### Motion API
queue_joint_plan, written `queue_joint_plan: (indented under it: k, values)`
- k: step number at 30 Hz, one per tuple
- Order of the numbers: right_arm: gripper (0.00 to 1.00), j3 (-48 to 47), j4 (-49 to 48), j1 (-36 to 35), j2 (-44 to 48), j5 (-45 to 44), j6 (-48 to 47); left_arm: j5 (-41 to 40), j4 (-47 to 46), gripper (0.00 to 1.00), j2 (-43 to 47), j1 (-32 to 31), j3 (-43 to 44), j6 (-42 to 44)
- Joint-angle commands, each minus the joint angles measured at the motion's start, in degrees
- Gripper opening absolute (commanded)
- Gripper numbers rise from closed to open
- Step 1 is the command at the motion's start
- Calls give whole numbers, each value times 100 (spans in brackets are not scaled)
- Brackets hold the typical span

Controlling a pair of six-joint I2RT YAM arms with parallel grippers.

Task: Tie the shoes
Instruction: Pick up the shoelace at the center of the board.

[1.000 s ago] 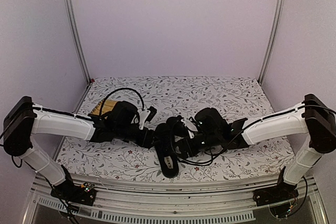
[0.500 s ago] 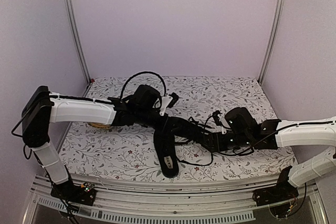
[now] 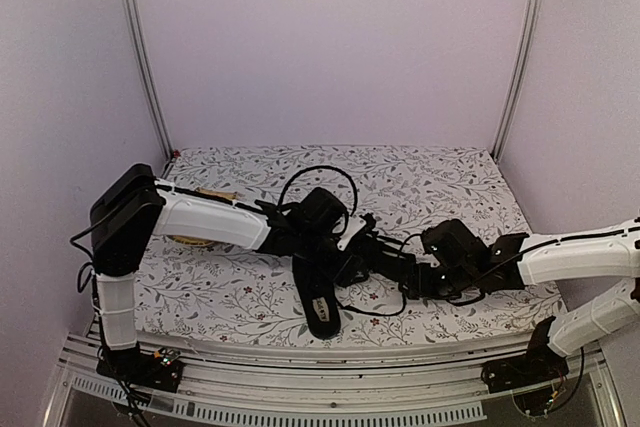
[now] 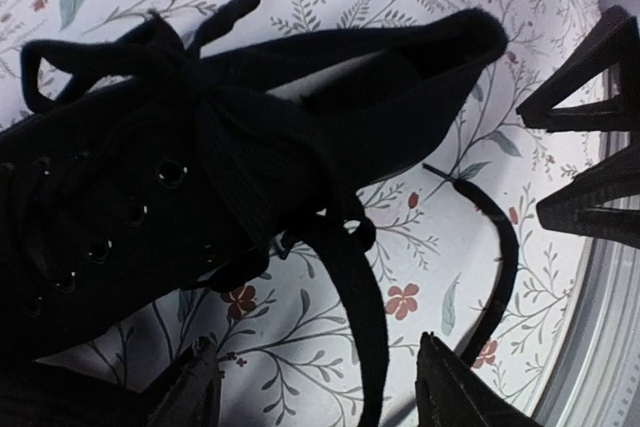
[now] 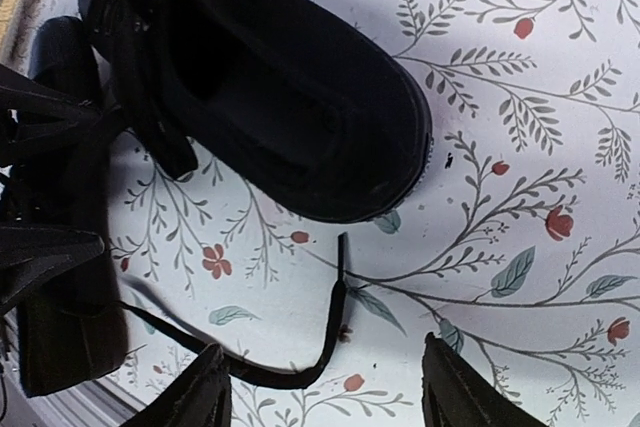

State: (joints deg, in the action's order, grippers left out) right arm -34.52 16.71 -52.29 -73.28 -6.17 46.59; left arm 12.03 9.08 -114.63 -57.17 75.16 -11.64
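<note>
Left gripper (image 4: pixel 322 392): jaws spread wide, nothing clamped; a loose black lace (image 4: pixel 352 287) trails down between its fingertips. Right gripper (image 5: pixel 325 392): jaws also apart and empty, a lace end (image 5: pixel 337 317) lying on the floral cloth (image 5: pixel 520 147) just ahead of them. Both shoes sit mid-table. The near shoe (image 3: pixel 318 299) lies lengthwise toward the front edge, pale insole label showing. The second shoe (image 4: pixel 230 157) lies between the two grippers. A yellow mat (image 3: pixel 190 240) is partly hidden under the left arm

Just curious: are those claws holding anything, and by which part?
Nothing. Both the left claw and right claw are open; a thin black shoelace only passes between the left one's fingers.
</note>
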Motion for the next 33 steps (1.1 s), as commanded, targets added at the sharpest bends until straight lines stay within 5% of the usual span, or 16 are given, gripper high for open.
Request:
queue_joint_plan:
  k: [1,4,12,17,28,33]
  values:
    - [61,-386,159,-111,-403,-338,160,-288,228,66,-276,-76,235,166]
    - [57,-584,261,-214,-729,-465,171,-391,284,61,-347,-91,295,200]
    - [45,-960,571,-506,-1434,-773,453,-638,52,15,95,-137,-93,31]
    - [33,-1103,647,-600,-1711,-772,465,-830,-225,2,731,-140,-477,-150]
    - [4,-1063,894,-622,-1877,-926,679,-492,-517,0,1324,33,-952,-502]
    - [2,-887,767,-623,-1494,-933,718,-33,-900,0,1724,297,-1457,-872]
